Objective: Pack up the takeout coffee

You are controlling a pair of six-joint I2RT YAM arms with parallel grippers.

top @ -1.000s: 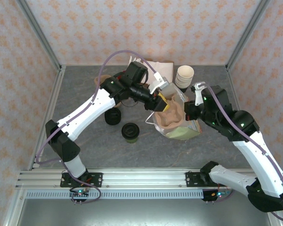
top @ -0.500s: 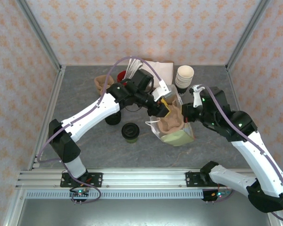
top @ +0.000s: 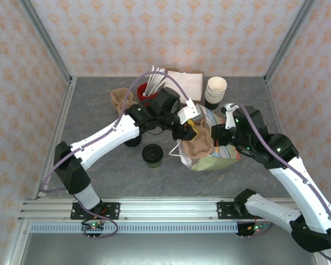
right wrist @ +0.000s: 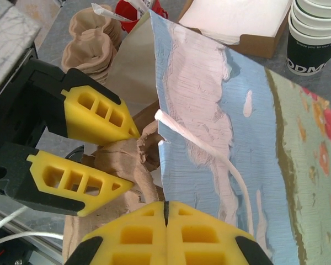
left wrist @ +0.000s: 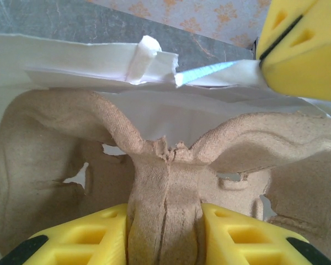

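Note:
The takeout coffee (top: 152, 154), a small greenish cup with a black lid, stands upright on the table just left of the bag. The paper bag (top: 220, 155) lies tilted with its mouth open toward the left. My left gripper (top: 191, 131) is shut on the middle ridge of a brown pulp cup carrier (left wrist: 165, 182) that reaches into the bag's white inside (left wrist: 88, 61). My right gripper (right wrist: 166, 212) is shut on the bag's blue rim (right wrist: 209, 121), beside its white handle (right wrist: 209, 149). The right wrist view has the left gripper (right wrist: 129, 160) pinching the carrier (right wrist: 107, 157).
A stack of cream cups (top: 215, 90) and a box of napkins (top: 185, 83) stand at the back. A red holder with sticks (top: 148, 91) and spare brown carriers (top: 120, 98) sit behind the left arm. Black lids (top: 133, 141) lie left of the coffee.
The left gripper has carried the carrier lower, deeper into the bag. The bag and right gripper shifted slightly nearer. The coffee has not moved.

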